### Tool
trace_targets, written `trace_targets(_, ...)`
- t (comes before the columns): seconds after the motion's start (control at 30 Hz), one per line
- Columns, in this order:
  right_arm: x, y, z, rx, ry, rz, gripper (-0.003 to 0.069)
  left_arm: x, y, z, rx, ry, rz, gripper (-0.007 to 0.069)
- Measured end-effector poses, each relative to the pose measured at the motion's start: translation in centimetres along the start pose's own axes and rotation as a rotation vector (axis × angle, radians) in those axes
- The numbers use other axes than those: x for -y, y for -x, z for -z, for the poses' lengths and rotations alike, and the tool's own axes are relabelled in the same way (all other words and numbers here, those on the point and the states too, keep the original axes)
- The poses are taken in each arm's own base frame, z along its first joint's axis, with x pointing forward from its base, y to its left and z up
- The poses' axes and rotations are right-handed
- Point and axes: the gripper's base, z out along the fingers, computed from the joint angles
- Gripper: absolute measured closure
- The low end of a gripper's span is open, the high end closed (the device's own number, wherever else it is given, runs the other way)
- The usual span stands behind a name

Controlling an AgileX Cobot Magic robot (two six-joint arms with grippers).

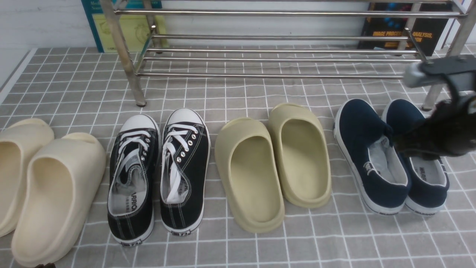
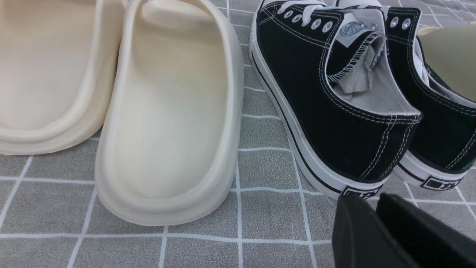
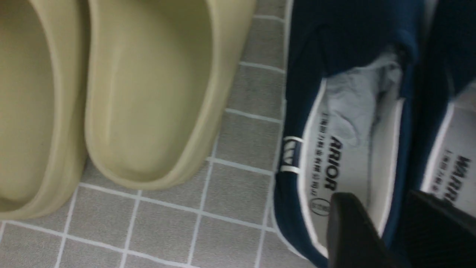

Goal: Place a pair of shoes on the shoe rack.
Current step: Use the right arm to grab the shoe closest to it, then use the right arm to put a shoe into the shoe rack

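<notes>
Straddling the adjoining inner walls of the navy canvas shoes [image 1: 359,128], the right claw [image 3: 379,201] stands part open. The shoes sit on the grid-patterned tabletop [image 1: 260,245], before the shiny steel-tube rack [image 1: 279,37]. The left claw [image 2: 366,201] gap is small.

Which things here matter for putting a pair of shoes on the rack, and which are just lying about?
For the job: navy sneakers, steel shoe rack, right pincer.
Lying about: black lace-up sneakers, olive slides, cream slides, books behind the rack.
</notes>
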Motion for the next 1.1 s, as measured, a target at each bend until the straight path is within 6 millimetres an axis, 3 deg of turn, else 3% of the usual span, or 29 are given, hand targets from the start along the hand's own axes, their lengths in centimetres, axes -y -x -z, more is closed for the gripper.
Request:
trace_targets(0.03, -0.1, 0.0, -0.2, -0.003, 0.002, 0.003, 0.0363, 0.0, 0.0, 0.0, 0.000, 0.000, 0.000, 0.0531)
trace_targets(0.13, -1.2, -0.2, -3.3, -0.050, 0.013, 0.038, 0.0232, 0.0, 0.0, 0.0, 0.000, 0.000, 0.000, 0.0529)
trace_targets(0.23, -1.3, -0.4, -6.2, -0.065, 0.005, 0.059, 0.0208, 0.0, 0.0, 0.0, 0.000, 0.000, 0.000, 0.0526)
trace_targets(0.3, -1.1, -0.6, -8.3, -0.081, -0.006, 0.069, 0.0263, 0.0, 0.0, 0.0, 0.000, 0.000, 0.000, 0.0525)
trace_targets(0.4, -1.0, -0.9, -9.7, -0.093, -0.012, 0.074, 0.0431, 0.0, 0.0, 0.0, 0.000, 0.000, 0.000, 0.0523)
trace_targets(0.43, -1.0, -0.9, -9.8, -0.093, -0.012, 0.076, 0.0447, 0.0, 0.0, 0.0, 0.000, 0.000, 0.000, 0.0523)
trace_targets(0.47, -1.0, -0.9, -9.8, -0.093, -0.013, 0.076, 0.0576, 0.0, 0.0, 0.0, 0.000, 0.000, 0.000, 0.0522)
trace_targets(0.53, -1.1, -0.6, -9.4, -0.093, -0.012, 0.077, 0.0615, 0.0, 0.0, 0.0, 0.000, 0.000, 0.000, 0.0520)
trace_targets(0.6, -1.1, -0.4, -8.9, -0.102, -0.011, 0.077, 0.0613, 0.0, 0.0, 0.0, 0.000, 0.000, 0.000, 0.0518)
trace_targets(0.8, -1.8, 2.1, -3.8, -0.089, 0.013, 0.070, 0.0612, 0.0, 0.0, 0.0, 0.000, 0.000, 0.000, 0.0512)
trace_targets(0.9, -2.1, 3.4, -2.4, -0.057, 0.018, 0.072, 0.0612, 0.0, 0.0, 0.0, 0.000, 0.000, 0.000, 0.0510)
trace_targets(1.1, -2.3, 6.4, -1.7, 0.033, 0.001, 0.103, 0.0612, 0.0, 0.0, 0.0, 0.000, 0.000, 0.000, 0.0508)
